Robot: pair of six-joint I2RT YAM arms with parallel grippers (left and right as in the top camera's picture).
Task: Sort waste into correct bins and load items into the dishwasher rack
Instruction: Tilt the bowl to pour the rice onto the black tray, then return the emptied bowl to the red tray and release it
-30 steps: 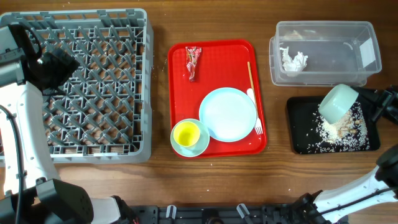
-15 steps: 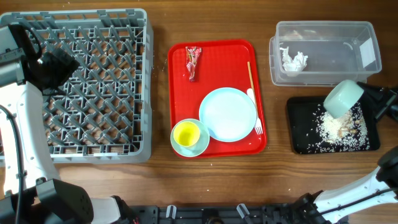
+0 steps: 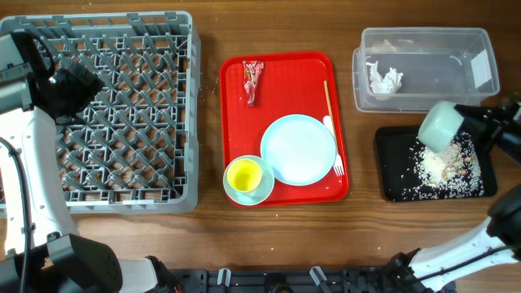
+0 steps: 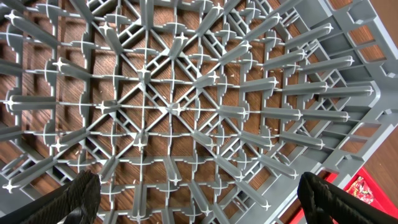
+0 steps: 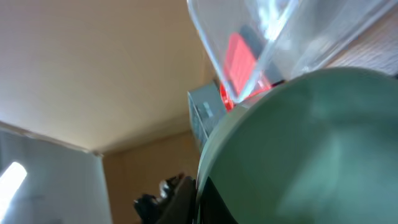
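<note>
**Mint bowl tipped over the black tray, rack bare of dishes**

No writing can be read. The print on the red snack wrapper (image 3: 252,81) is too small, and the white label (image 3: 483,69) on the clear tub (image 3: 423,34) looks blank.

The clear tub holds the crumpled tissue (image 3: 385,79) at its left end. Just in front of it, the black tray (image 3: 391,155) holds a heap of white rice scraps (image 3: 440,171), with grains scattered around the heap.

The right pincer (image 3: 461,122) reaches in from the right and grasps one mint-green bowl (image 3: 440,126). The bowl hangs tipped over the far part of the black tray. Its outer wall faces the overhead camera, so its mouth is hidden. In the right wrist view, the bowl's green side fills the lower right of the frame.

The red tray (image 3: 285,65) sits mid-surface and carries:
- the wrapper at its far left, long axis running far to near;
- the pale blue plate (image 3: 298,150);
- the yellow cup (image 3: 242,174), upright inside the second mint bowl (image 3: 262,189), which touches the plate's left rim;
- the white fork (image 3: 328,124) along the plate's right edge, tines toward the near side;
- a thin tan stick (image 3: 326,96) parallel to the fork.

The grey dishwasher rack (image 3: 122,106) stands at the left with no dishes in it. The left pincer (image 4: 202,200) hangs above its lattice, released, with fingers spread wide.
</note>
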